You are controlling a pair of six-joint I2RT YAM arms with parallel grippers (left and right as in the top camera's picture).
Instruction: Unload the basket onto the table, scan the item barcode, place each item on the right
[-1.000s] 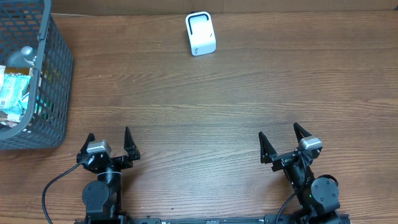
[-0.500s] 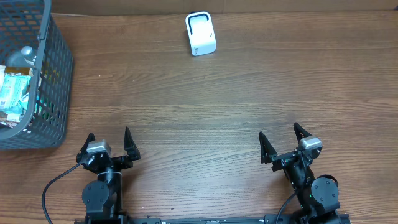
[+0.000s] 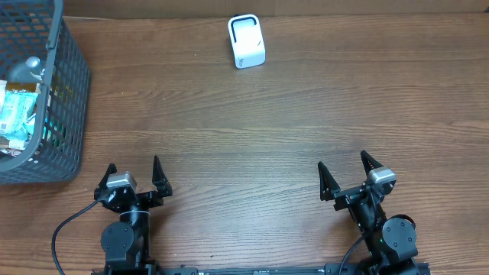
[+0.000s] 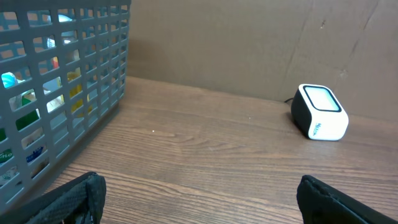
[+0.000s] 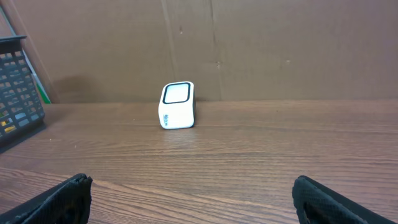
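A white barcode scanner (image 3: 247, 41) with a dark window stands at the far middle of the wooden table; it also shows as the scanner (image 4: 319, 112) and the scanner (image 5: 177, 106) in the wrist views. Packaged items (image 3: 17, 114) lie inside the grey basket (image 3: 67, 92) at the far left, seen through the mesh of the basket (image 4: 93, 74). My left gripper (image 3: 134, 174) and right gripper (image 3: 344, 173) rest at the near edge, both open with nothing between the fingers. In the wrist views only bare wood lies between the left gripper (image 4: 199, 194) and right gripper (image 5: 193, 193) fingertips.
A brown cardboard wall (image 5: 249, 43) rises behind the table's far edge. A black cable (image 3: 65, 229) runs from the left arm base. The basket's corner (image 5: 18, 81) shows at the left of the right wrist view.
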